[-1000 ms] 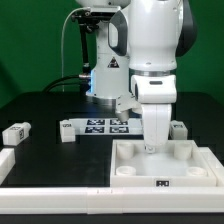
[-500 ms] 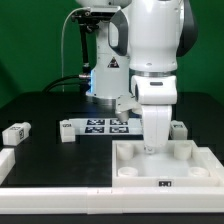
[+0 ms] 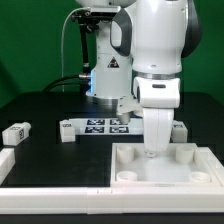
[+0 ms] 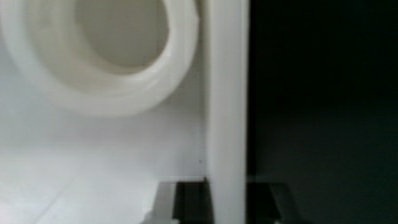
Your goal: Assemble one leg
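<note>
A leg, a small white block with a tag, lies on the black table at the exterior view's left, far from my gripper. My gripper reaches down at the middle of the far side of the large white square piece with corner sockets. In the wrist view my gripper has its two dark fingers on either side of that piece's thin upright wall, beside a round socket. The jaws look shut on the wall.
The marker board lies behind the square piece, with a small white block at its left end. Another white part sits at the left edge, and one more behind the arm on the right.
The arm and the square piece have shifted slightly toward the exterior view's camera. The tag on the piece's front edge no longer shows.
</note>
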You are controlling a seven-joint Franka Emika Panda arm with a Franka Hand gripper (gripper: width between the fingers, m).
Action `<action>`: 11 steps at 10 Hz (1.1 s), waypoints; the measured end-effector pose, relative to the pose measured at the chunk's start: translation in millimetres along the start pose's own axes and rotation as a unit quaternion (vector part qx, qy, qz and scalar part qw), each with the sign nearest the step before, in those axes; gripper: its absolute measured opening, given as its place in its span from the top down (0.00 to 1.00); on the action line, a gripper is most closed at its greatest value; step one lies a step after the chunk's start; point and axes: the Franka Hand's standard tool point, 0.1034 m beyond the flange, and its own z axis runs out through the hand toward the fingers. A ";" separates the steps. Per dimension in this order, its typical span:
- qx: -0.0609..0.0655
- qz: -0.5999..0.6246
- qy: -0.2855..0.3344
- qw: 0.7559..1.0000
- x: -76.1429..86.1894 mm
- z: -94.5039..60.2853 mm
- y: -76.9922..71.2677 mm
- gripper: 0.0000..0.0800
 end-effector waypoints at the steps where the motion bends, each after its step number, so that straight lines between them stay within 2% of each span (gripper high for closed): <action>1: 0.000 0.000 0.000 1.000 -0.1 0.1 -0.1 0.79; 2: 0.000 0.000 0.000 1.000 -0.2 0.1 -0.1 0.61; 3: 0.000 0.000 0.000 1.000 -0.3 0.1 -0.1 0.61; 4: 0.000 0.000 0.000 1.000 -0.3 0.1 -0.2 0.39; 5: 0.000 0.000 0.000 1.000 -0.3 0.2 -0.2 0.25; 6: 0.000 0.000 0.000 1.000 -0.4 0.2 -0.2 0.25; 7: 0.000 0.000 0.000 1.000 -0.4 0.2 -0.2 0.20; 11: 0.000 0.003 0.000 1.000 -0.5 -0.3 -0.8 0.19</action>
